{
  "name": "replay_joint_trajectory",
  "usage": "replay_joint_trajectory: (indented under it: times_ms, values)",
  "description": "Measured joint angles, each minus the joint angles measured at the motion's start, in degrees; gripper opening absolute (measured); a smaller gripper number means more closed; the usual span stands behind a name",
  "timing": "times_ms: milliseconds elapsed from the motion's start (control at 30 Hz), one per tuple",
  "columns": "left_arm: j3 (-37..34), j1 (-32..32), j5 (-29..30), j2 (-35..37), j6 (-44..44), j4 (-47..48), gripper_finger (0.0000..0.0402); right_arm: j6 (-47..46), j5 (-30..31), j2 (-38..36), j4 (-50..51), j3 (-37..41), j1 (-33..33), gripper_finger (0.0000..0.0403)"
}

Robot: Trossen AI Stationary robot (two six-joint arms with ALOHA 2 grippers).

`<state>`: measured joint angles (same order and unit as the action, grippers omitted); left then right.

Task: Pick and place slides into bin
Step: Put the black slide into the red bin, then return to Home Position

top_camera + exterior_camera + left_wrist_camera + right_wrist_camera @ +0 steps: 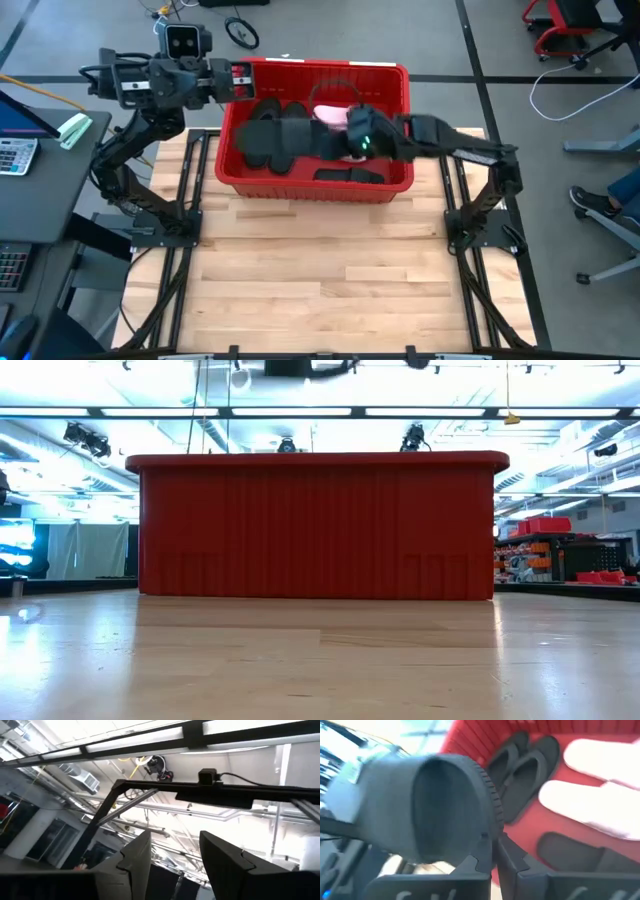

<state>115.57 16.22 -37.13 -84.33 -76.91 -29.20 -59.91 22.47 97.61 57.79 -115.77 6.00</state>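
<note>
Bright overhead strips; wrist views prob. motion-blurred

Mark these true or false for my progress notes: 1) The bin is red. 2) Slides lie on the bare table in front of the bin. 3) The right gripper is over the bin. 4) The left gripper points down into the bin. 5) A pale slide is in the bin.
1) The bin is red: true.
2) Slides lie on the table in front of the bin: false. The high view shows only bare wood there.
3) The right gripper is over the bin: true; it is shut on a black slide.
4) The left gripper points into the bin: false. It is open and faces up at the ceiling.
5) A pale slide is in the bin: true.
</note>
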Motion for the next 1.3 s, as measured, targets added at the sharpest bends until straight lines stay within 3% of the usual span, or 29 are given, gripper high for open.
replay_joint_trajectory:
  times_ms: [233,367,533,667,933,1100,1300]
  values:
    - [-0.02,1.93,0.03,-0.03,5.90,6.14,0.0177,6.02,-15.11,7.99,0.34,0.04,14.10,0.0009]
    - [-0.05,3.39,0.01,-0.04,7.48,7.35,0.0176,8.98,-23.92,14.63,-0.85,0.11,18.00,0.0009]
    - [-0.04,5.39,0.03,-0.04,7.71,7.42,0.0173,12.85,-29.94,21.65,-2.80,0.11,20.54,0.0009]
    - [-0.04,6.77,0.01,-0.04,8.27,7.42,0.0177,14.00,-31.31,25.74,-2.79,0.11,21.35,0.0018]
    - [-0.04,9.17,-0.46,-0.04,12.10,8.68,0.0192,18.75,-31.66,30.22,-4.05,0.11,21.26,0.0075]
    - [-0.04,9.91,-1.57,-0.04,14.82,12.98,0.0206,22.67,-32.78,29.51,-4.15,0.07,21.25,0.0104]
    - [-0.04,10.09,-1.65,-0.04,16.07,17.97,0.0221,27.49,-32.49,23.57,-3.75,0.06,21.24,0.0117]
